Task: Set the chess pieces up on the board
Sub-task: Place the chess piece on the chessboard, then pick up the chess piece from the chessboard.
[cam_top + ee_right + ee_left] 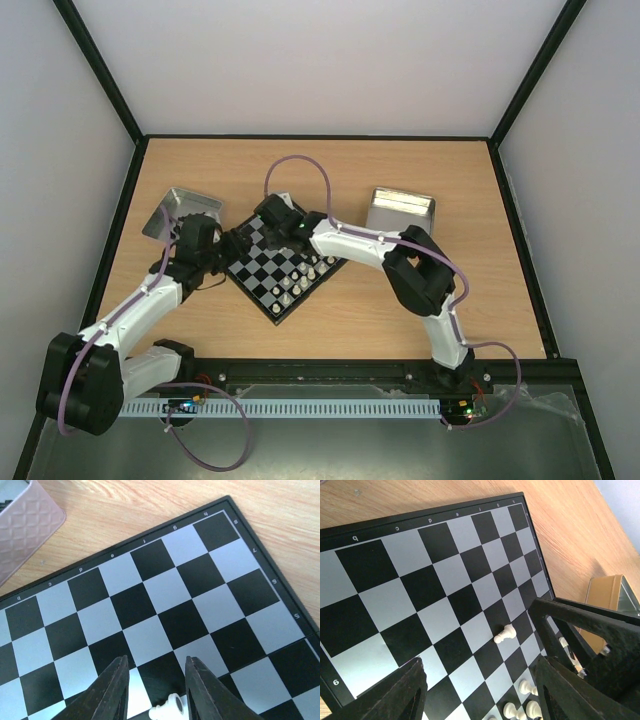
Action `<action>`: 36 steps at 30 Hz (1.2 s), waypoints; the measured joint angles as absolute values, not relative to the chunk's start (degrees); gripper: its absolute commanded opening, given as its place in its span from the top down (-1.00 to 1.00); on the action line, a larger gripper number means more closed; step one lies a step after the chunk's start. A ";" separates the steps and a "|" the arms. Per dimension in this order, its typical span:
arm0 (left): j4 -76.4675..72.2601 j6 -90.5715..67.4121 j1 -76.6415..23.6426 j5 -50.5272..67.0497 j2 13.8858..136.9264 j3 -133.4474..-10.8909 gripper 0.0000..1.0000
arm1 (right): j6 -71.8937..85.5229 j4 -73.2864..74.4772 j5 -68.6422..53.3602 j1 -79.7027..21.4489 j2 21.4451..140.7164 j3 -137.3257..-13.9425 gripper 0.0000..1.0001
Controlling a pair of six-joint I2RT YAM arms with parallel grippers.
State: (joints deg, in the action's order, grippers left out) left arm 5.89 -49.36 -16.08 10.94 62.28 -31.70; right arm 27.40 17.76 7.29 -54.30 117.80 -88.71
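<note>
right gripper: narrow gap, jaws either side of a pawn, not clamping it
left gripper: wide, empty, over the board
pawn: mid-board, seems tipped over
pieces: the rest, along the board's near-right edge
handling: probably light, hard, slick, tippy; pinch the neck from above
writing: letters and digits on the board's rim; no brand

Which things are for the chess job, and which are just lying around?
For the job:
board
white chess pieces on it

Lying about:
left metal tray
right metal tray
(contents unclear)
</note>
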 measured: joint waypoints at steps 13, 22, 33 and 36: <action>5.85 -49.34 -15.84 10.94 61.87 -30.63 -0.22 | 35.00 27.64 2.61 -53.06 121.95 -91.44 0.44; 5.61 -49.34 -15.79 10.94 61.87 -30.35 -0.22 | 41.80 27.73 1.39 -52.07 122.04 -91.44 0.52; 5.48 -49.34 -15.77 10.98 61.87 -30.22 -0.22 | 47.03 27.07 -0.23 -52.03 122.96 -91.33 0.52; 5.45 -49.34 -15.77 11.07 61.87 -30.15 -0.23 | 47.68 26.70 -0.40 -52.03 123.22 -91.33 0.57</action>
State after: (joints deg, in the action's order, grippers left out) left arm 5.45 -49.34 -15.77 11.07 61.87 -30.15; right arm 47.68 26.70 -0.40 -52.03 123.22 -91.33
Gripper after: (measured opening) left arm 0.612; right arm 0.237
